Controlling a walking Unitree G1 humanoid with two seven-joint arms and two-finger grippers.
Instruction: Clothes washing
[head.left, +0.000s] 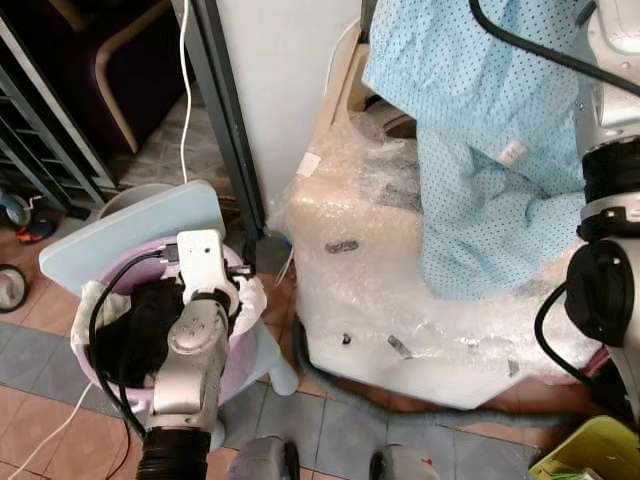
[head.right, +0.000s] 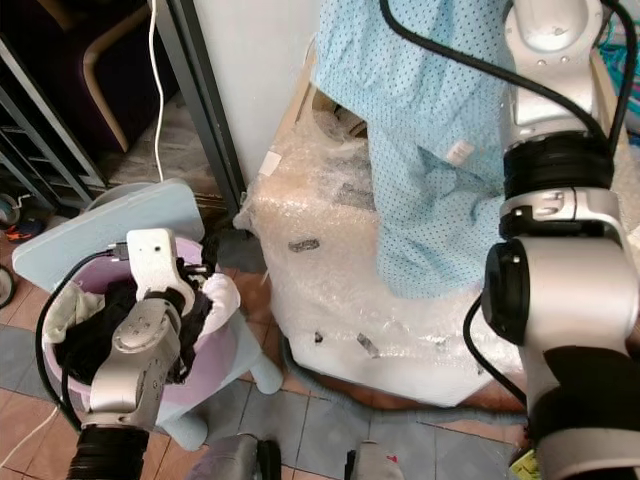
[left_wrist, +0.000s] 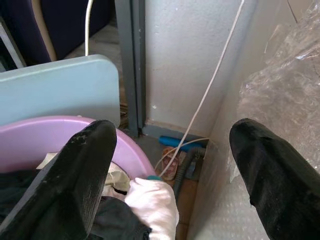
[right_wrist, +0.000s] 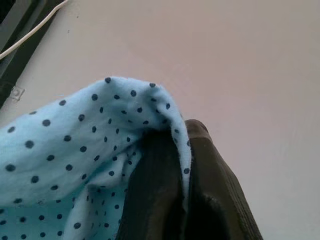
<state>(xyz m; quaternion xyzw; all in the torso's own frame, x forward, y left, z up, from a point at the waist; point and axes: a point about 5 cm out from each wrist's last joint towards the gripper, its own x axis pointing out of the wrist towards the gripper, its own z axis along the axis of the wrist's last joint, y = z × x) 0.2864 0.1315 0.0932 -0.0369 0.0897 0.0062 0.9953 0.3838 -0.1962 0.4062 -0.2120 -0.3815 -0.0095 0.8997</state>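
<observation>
Right gripper (right_wrist: 182, 165) jaws clamped on dotted garment (head.left: 470, 140) (raised); left gripper (left_wrist: 175, 165) jaws apart.

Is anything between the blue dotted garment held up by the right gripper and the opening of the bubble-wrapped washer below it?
Nothing visible blocks it. The right gripper pinches the dotted garment, which hangs over the bubble-wrapped washer; its lower part drapes down the front rather than into the opening. The left gripper is off at the pink basin.

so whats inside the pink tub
The pink tub holds dark clothes and a white garment draped over its rim. The left arm hides part of the pile, and what lies deeper in the tub is covered.
</observation>
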